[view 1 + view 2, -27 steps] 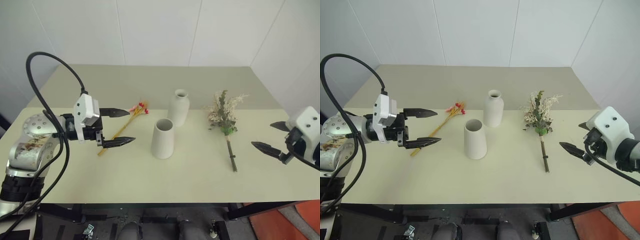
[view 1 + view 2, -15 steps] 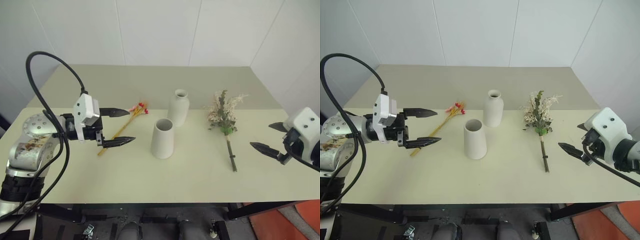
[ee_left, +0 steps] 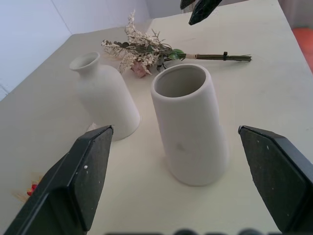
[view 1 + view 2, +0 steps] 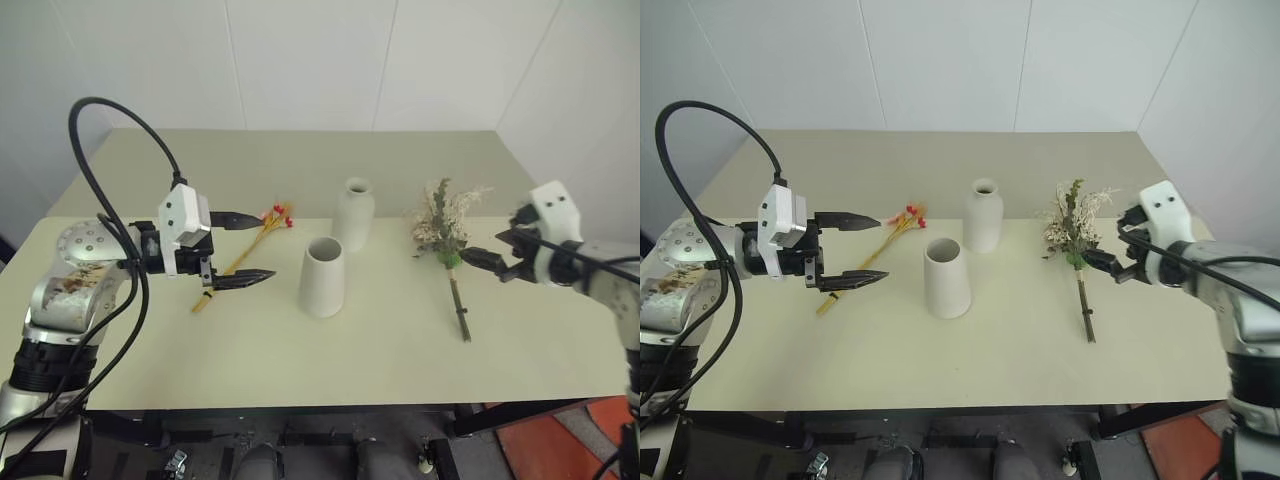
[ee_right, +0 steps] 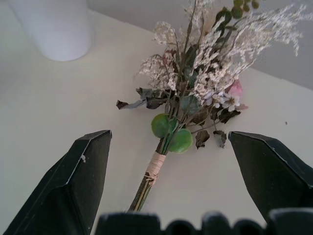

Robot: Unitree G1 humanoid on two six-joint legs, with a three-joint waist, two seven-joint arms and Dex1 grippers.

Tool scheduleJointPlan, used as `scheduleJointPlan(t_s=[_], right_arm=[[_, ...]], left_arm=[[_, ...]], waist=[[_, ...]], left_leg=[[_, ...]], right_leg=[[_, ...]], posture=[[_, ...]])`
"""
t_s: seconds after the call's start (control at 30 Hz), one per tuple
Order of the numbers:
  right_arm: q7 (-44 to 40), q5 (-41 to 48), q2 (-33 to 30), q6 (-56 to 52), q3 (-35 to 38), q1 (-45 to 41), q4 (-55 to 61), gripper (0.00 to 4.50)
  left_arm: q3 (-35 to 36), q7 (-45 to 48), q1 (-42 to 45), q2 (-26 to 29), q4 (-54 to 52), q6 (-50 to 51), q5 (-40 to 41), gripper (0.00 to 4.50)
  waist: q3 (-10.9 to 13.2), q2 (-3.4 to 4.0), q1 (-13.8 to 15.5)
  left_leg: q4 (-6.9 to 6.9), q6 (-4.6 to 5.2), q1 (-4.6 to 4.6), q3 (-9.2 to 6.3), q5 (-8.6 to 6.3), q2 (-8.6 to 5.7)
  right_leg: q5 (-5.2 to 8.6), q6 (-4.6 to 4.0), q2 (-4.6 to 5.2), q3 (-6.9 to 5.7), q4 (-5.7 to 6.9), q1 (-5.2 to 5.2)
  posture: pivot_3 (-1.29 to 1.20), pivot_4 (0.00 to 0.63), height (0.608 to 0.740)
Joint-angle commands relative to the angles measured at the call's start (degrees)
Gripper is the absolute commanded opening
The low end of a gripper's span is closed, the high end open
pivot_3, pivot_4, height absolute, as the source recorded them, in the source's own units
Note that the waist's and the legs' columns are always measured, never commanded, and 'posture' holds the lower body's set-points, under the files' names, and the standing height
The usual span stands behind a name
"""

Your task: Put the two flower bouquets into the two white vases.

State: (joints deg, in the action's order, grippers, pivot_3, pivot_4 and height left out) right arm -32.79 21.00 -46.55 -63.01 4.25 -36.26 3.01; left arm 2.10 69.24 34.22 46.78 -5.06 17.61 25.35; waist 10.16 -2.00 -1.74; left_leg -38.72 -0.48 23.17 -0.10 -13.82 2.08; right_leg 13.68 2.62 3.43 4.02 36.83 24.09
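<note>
The slim yellow bouquet (image 4: 886,238) with small red flowers lies on the table left of the vases. My left gripper (image 4: 267,244) hovers open over its stalks, one finger on each side, holding nothing. The wide-mouthed cone vase (image 4: 324,278) stands upright at centre, and the bottle-shaped vase (image 4: 354,215) stands just behind it. Both vases appear in the left wrist view, cone (image 3: 190,127) and bottle (image 3: 102,98). The larger bouquet (image 4: 445,230) lies to the right, its dark stem pointing toward the front edge. My right gripper (image 4: 1105,242) is open just right of its wrapped stem (image 5: 152,166).
The cream table (image 4: 350,360) carries just the vases and bouquets. White walls close in behind and on the right. A black cable (image 4: 110,125) loops above my left arm.
My right gripper has swung in from the table's right edge to the larger bouquet, still open. The left gripper has edged slightly toward the vases.
</note>
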Motion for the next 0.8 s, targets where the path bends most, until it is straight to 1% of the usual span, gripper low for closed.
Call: scheduleJointPlan(t_s=[0.03, 0.1, 0.27, 0.57, 0.67, 0.77, 0.8], right_arm=[[2.23, -1.61, 2.40, -1.82, -2.18, -3.42, -3.48, 4.50], [3.57, -2.87, 3.73, -1.78, -3.69, -4.34, -5.12, 4.50], [5.03, -4.16, 5.59, -1.14, -3.73, -4.91, -8.38, 4.50], [5.27, -5.23, 7.73, -1.87, -4.06, -5.69, -9.33, 4.50], [5.99, -5.82, 7.70, -3.69, -4.19, -6.22, -10.09, 3.92], [6.40, -5.99, 7.21, -5.57, -3.79, -6.26, -9.96, 2.92], [6.18, -5.93, 6.87, -6.22, -3.75, -6.10, -9.67, 2.52]], left_arm=[[0.12, -0.14, 1.54, -0.21, -0.64, -1.01, -0.27, 4.48], [0.34, -0.49, 1.19, -0.18, -0.88, -0.94, -0.51, 4.48], [1.03, -0.74, -0.71, 0.42, -2.17, -0.56, -0.35, 4.48], [1.15, -1.09, -1.58, 0.70, -2.68, -0.58, -0.16, 4.48], [1.04, -1.10, -1.51, 0.67, -2.51, -0.77, -0.25, 4.50], [1.08, -1.07, -1.62, 0.74, -2.51, -0.85, -0.24, 4.50], [1.09, -1.06, -1.71, 0.75, -2.54, -0.89, -0.24, 4.50]], waist=[[0.00, 0.00, 0.08], [0.01, 0.01, 0.29], [0.01, 0.01, 0.64], [0.01, 0.01, 0.54], [0.01, 0.01, 0.52], [0.01, 0.01, 0.53], [0.01, 0.01, 0.54]], left_leg=[[-0.05, 0.00, 0.22, 0.00, 0.01, -0.01], [-0.04, 0.00, 0.27, -0.01, 0.01, -0.01], [-0.04, 0.00, 0.33, 0.00, 0.00, -0.01], [-0.04, 0.01, 0.24, 0.00, 0.00, 0.00], [-0.04, 0.00, 0.24, 0.00, 0.00, 0.00], [-0.04, 0.00, 0.24, -0.01, 0.00, 0.00], [-0.04, 0.00, 0.24, -0.01, 0.00, 0.00]], right_leg=[[-0.02, 0.00, 0.01, 0.00, 0.10, 0.24], [-0.02, 0.00, 0.01, -0.01, 0.15, 0.30], [-0.02, 0.00, 0.02, -0.02, 0.08, 0.34], [-0.02, 0.00, 0.01, -0.02, 0.13, 0.29], [-0.02, 0.00, 0.01, -0.02, 0.14, 0.29], [-0.02, 0.00, 0.01, -0.02, 0.14, 0.29], [-0.02, 0.00, 0.01, -0.02, 0.14, 0.29]], posture=[[0.00, 0.150, 0.740], [0.00, 0.150, 0.740], [0.00, 0.150, 0.740], [0.00, 0.150, 0.740], [0.00, 0.150, 0.740], [0.00, 0.150, 0.740], [0.00, 0.150, 0.740]])
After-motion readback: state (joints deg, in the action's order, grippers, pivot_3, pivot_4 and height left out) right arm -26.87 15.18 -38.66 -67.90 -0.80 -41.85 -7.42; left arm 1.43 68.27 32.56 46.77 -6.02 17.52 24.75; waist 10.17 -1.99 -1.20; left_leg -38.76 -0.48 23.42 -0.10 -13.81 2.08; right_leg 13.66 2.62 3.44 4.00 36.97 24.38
